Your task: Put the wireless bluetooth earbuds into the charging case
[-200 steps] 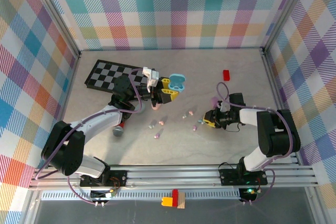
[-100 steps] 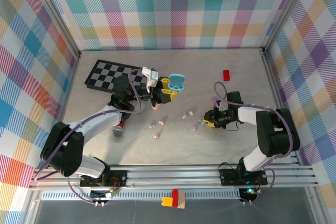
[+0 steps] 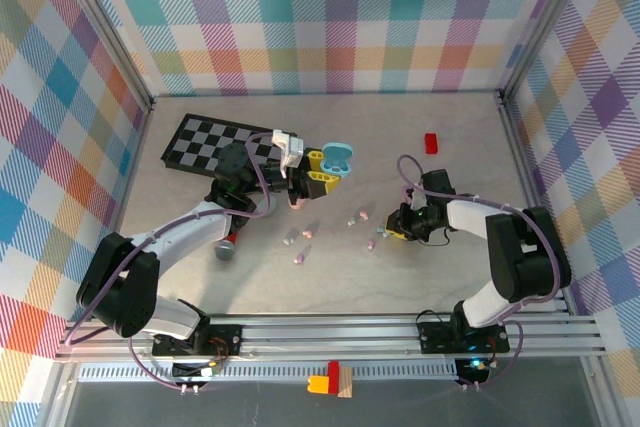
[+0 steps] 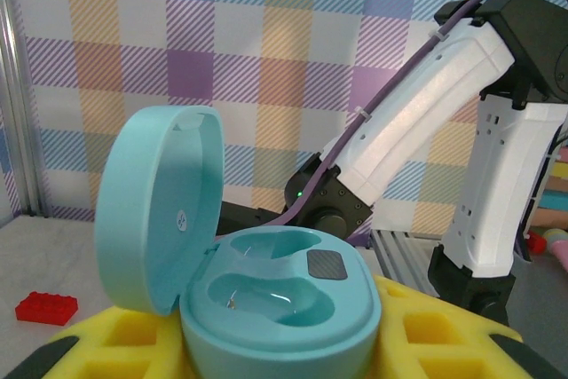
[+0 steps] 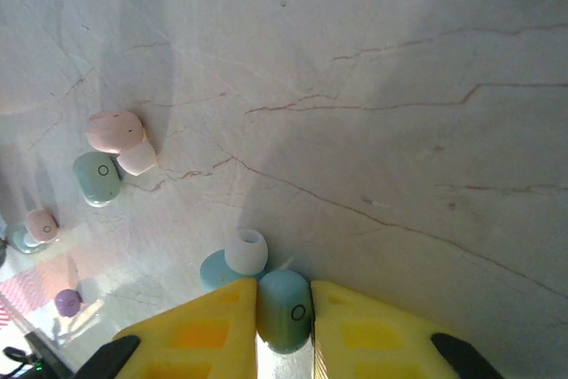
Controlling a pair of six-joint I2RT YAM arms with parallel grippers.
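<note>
Earbud sat pinched between the right gripper's fingers, low on the table; the open case, clamped in the left gripper, lay to its left, farther back, cavities upward.

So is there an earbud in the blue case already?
No, the open charging case shows bare, empty hollows with nothing sitting inside them.
</note>
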